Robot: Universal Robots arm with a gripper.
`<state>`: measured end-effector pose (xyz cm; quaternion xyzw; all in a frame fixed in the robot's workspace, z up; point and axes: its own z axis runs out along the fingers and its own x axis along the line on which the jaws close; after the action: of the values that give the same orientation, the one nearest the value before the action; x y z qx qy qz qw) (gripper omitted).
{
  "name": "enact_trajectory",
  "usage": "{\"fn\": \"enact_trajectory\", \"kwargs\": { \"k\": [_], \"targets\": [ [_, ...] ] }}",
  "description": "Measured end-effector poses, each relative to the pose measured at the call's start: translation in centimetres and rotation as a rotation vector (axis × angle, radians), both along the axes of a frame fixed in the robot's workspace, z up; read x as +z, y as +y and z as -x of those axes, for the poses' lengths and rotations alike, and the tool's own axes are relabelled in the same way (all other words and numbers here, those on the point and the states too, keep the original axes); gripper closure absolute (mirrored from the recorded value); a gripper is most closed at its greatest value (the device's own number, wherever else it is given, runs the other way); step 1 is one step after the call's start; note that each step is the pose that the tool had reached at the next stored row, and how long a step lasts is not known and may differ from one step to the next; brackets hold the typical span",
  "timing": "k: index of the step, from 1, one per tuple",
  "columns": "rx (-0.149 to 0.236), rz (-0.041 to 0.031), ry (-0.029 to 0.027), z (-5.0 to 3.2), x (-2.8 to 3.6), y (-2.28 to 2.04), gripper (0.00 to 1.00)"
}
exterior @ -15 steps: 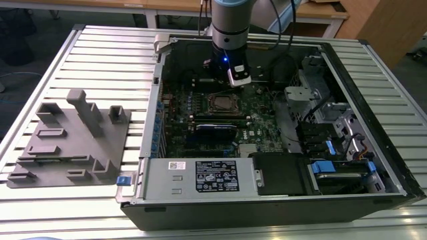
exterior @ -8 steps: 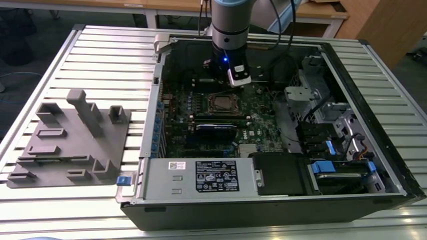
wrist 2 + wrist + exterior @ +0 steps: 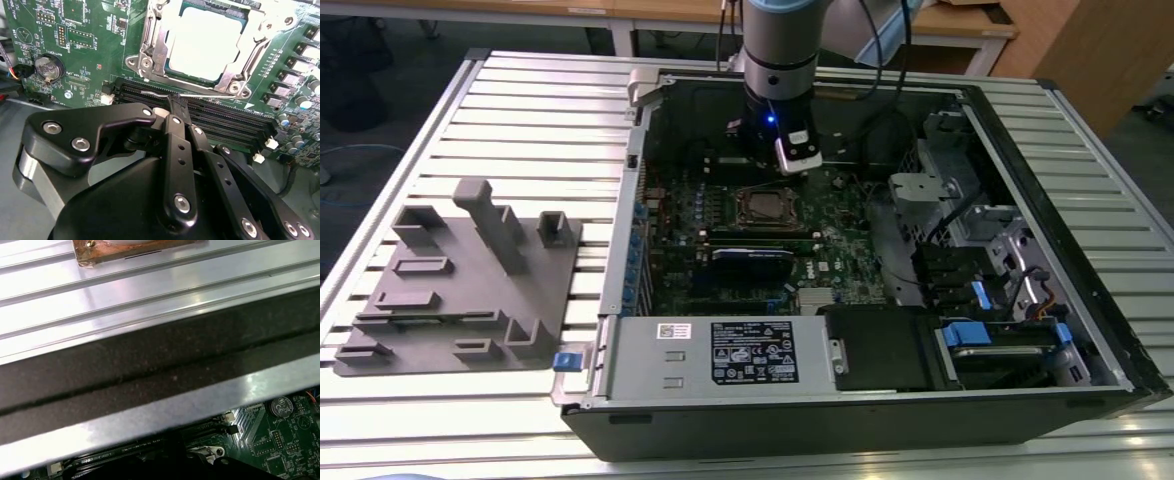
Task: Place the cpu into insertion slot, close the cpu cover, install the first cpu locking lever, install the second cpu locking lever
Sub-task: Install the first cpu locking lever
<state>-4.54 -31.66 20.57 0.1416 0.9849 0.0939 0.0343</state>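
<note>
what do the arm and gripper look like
The arm is a silver-grey tube with a pale blue joint cap, then a black wrist with a blue light and a white module. The gripper is matte black linkage bars with silver screw heads.

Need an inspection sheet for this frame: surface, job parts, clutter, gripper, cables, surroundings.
Surface: slatted metal table, with an open computer case lying on it.
Job's things: cpu seated in the insertion slot; cpu cover closed over it; a thin locking lever lies along the socket's edge.
Clutter: grey fixture tray on the table, at the exterior view's left of the case.
Gripper: gripper shut, tips at the lever; cannot tell whether it grips it.
Cables: black cables hang beside the arm.
Surroundings: wooden desks behind the table.
</note>
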Motion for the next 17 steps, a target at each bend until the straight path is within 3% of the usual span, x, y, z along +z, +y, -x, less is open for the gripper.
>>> {"fn": "enact_trajectory", "kwargs": {
  "k": [6,12,14,16,17],
  "targets": [
    [0.0,0.0028,-0.0047,0.0,-0.32,0.0,0.89],
    [0.0,0.0042,-0.0054,0.0,-0.35,0.0,0.89],
    [0.0,0.0059,-0.0097,0.01,-0.4,0.01,0.89],
    [0.0,0.0065,-0.02,0.02,-0.49,0.0,0.89],
    [0.0,0.0071,-0.0222,0.01,-0.49,0.0,0.89]
  ]
}}
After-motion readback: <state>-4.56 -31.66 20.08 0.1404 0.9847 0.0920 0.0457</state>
